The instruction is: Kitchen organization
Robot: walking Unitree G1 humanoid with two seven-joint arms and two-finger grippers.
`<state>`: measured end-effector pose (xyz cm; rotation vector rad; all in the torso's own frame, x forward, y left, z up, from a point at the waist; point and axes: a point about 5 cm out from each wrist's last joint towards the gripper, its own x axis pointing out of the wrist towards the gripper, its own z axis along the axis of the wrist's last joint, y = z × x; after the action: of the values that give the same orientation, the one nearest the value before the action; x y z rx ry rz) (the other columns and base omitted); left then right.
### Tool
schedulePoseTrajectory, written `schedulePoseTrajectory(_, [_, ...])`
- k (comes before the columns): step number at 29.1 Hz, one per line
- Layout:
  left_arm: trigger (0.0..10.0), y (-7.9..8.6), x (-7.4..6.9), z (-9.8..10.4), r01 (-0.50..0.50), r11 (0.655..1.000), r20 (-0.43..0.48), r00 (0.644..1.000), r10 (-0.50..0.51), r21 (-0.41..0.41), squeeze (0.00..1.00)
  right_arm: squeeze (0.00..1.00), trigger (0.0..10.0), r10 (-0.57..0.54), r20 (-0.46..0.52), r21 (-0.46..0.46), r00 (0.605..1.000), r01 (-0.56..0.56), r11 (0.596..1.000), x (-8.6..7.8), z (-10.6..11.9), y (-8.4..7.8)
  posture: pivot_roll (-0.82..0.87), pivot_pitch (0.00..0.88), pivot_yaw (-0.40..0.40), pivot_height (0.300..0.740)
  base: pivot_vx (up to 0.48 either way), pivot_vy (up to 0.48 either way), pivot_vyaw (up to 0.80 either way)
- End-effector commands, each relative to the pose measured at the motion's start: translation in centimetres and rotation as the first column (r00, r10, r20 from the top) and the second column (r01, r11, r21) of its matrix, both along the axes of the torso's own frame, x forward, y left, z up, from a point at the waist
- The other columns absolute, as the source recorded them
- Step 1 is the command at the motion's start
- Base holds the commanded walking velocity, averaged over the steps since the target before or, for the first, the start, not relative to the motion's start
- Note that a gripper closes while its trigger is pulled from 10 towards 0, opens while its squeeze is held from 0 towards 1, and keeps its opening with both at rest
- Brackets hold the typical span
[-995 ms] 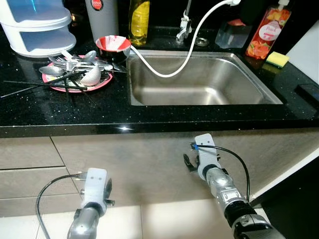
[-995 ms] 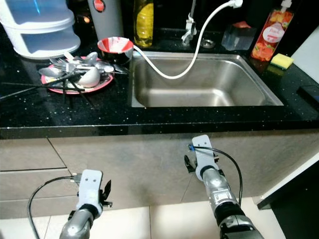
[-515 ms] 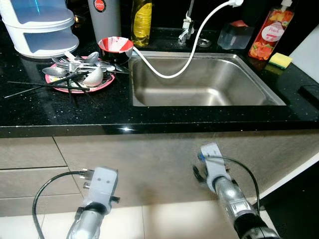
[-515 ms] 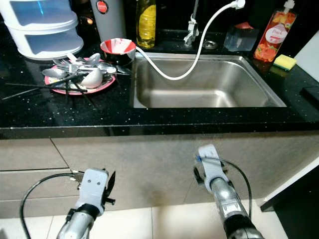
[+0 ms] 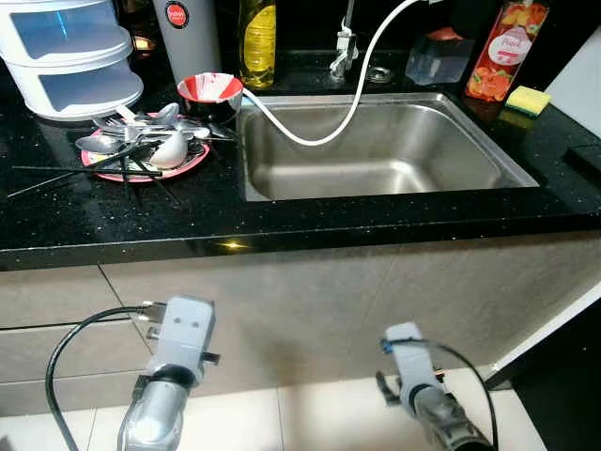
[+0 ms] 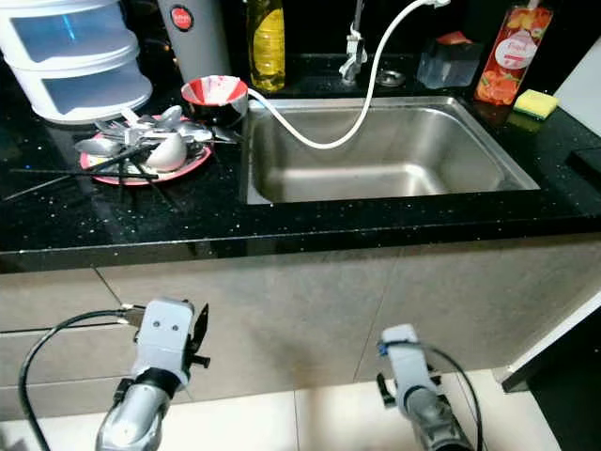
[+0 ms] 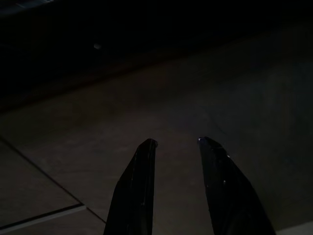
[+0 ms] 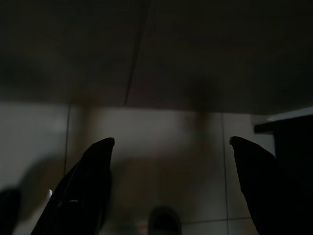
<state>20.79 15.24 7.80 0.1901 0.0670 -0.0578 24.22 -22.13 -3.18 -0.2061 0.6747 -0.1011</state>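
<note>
Your robot stands before a black speckled counter [image 5: 113, 221], both arms hanging low in front of the beige cabinet fronts [image 5: 310, 310].

At far left sits a white stacked drawer unit [image 5: 66, 56] with bluish translucent drawers. Just right of it, a pink plate [image 5: 141, 160] carries a heap of metal spoons and forks [image 5: 141, 127], a white ladle-like spoon [image 5: 169, 150] and dark chopsticks [image 5: 84, 171] that spill onto the counter. A red-and-white bowl [image 5: 210, 91] rests between the plate and the sink's corner. Behind it stands a grey canister [image 5: 184, 33] with a round red label, its writing too small to read, and beside that a bottle of yellow liquid [image 5: 256, 38].

The steel sink [image 5: 376, 150] takes the centre, a white hose [image 5: 352, 94] looping from the tap [image 5: 344, 42] into the basin. At right stand a clear box [image 5: 437, 61], a red bottle [image 5: 498, 56] with a fruit-printed label whose brand word is not legible, and a yellow sponge [image 5: 528, 99].

Your left gripper [image 7: 176, 147] points at the cabinet, its fingers parted by a narrow gap and holding nothing. Your right gripper [image 8: 171, 147] hangs over the pale floor tiles [image 8: 146, 147], its fingers spread wide and empty.
</note>
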Motion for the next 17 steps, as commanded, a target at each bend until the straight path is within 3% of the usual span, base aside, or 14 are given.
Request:
schedulePoseTrajectory(1, [10.0, 0.2, 0.0, 0.3, -0.023, 0.999, -0.004, 1.0, 0.023, -0.033, 0.0, 0.0, 10.0, -0.07, 0.042, -0.003, 0.997, 0.071, 0.998, 0.5, 0.8, -1.3, 0.09, 0.0, -0.022, 0.74, 0.0, 0.0, 0.0])
schedulePoseTrajectory(4, [10.0, 0.3, 0.4, 1.3, -0.045, 0.992, -0.002, 0.999, 0.045, -0.121, 0.0, 0.0, 10.0, -0.128, 0.169, -0.041, 0.977, 0.136, 0.99, 1.3, 3.1, -3.4, 0.07, 0.0, -0.017, 0.74, 0.0, 0.0, 0.0])
schedulePoseTrajectory(7, [10.0, 0.1, 0.5, 1.8, -0.033, 0.99, 0.003, 0.999, 0.033, -0.135, 0.0, 0.0, 10.0, -0.161, 0.23, -0.043, 0.96, 0.176, 0.983, 1.2, 4.2, -4.1, 0.05, 0.0, -0.009, 0.74, 0.0, 0.0, 0.0])
schedulePoseTrajectory(9, [10.0, -0.2, 0.7, 2.6, -0.008, 0.991, 0.021, 1.0, 0.011, -0.136, 0.0, 0.0, 10.0, -0.223, 0.263, -0.036, 0.939, 0.24, 0.97, 0.5, 4.9, -4.9, 0.03, 0.0, 0.007, 0.74, 0.0, 0.0, 0.0])
schedulePoseTrajectory(12, [10.0, -0.6, 1.1, 4.0, 0.059, 0.993, 0.059, 0.997, -0.053, -0.098, 0.0, 0.0, 10.0, -0.398, 0.255, -0.008, 0.881, 0.414, 0.91, -1.6, 4.9, -6.7, 0.0, 0.0, 0.035, 0.74, 0.0, 0.0, 0.0])
schedulePoseTrajectory(13, [10.0, -0.6, 1.1, 4.0, 0.059, 0.993, 0.059, 0.997, -0.053, -0.098, 0.0, 0.0, 10.0, -0.398, 0.255, -0.008, 0.881, 0.414, 0.91, -1.6, 4.9, -6.7, 0.0, 0.0, 0.035, 0.74, 0.0, 0.0, 0.0])
schedulePoseTrajectory(14, [10.0, -0.7, 1.2, 4.3, 0.08, 0.993, 0.069, 0.995, -0.074, -0.087, 0.0, 0.0, 10.0, -0.437, 0.25, -0.007, 0.864, 0.453, 0.891, -2.1, 4.8, -7.0, -0.02, 0.0, 0.055, 0.74, 0.0, 0.0, 0.0])
schedulePoseTrajectory(17, [10.0, -0.7, 2.8, 7.0, 0.111, 0.993, 0.167, 0.981, -0.102, -0.043, 0.0, 0.0, 10.0, -0.625, 0.268, -0.02, 0.733, 0.653, 0.757, -4.5, 5.2, -10.0, -0.04, 0.0, 0.086, 0.74, 0.0, 0.0, 0.0])
